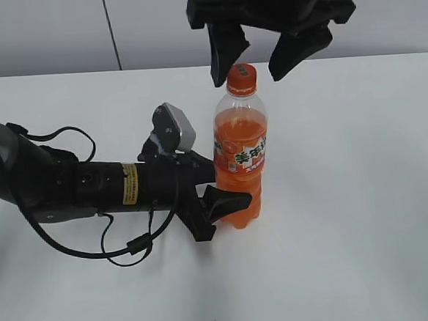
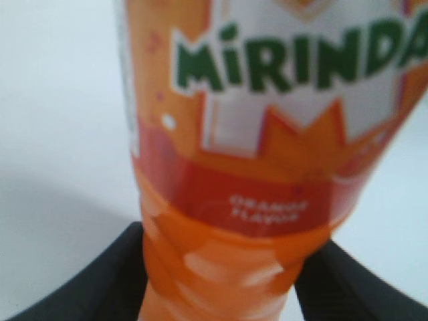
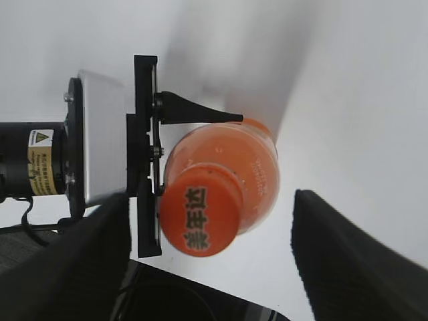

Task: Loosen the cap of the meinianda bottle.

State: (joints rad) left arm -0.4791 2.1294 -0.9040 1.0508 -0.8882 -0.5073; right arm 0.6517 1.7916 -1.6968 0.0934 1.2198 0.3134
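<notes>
A plain white worktop (image 1: 363,194) fills the exterior view, with a pale grey wall along the top of the frame. The meinianda bottle (image 1: 241,162) stands upright just right of centre, orange liquid up to its shoulder. The left gripper (image 1: 215,193) reaches in from the left of the frame and is clamped on the bottle's lower body; in the left wrist view a black finger presses each side of the bottle at the bottom edge. The right gripper (image 1: 258,58) hangs at the top centre, its jaws apart and straddling the cap (image 1: 241,78) without clearly touching it; in the right wrist view the cap (image 3: 200,219) sits nearer the left finger than the right.

The step in hand looks like the approach to the cap, with the bottle already braced. The next move probably calls for centring the jaws over the cap, lowering slightly, closing on its ribbed sides and twisting while the lower grip resists.
</notes>
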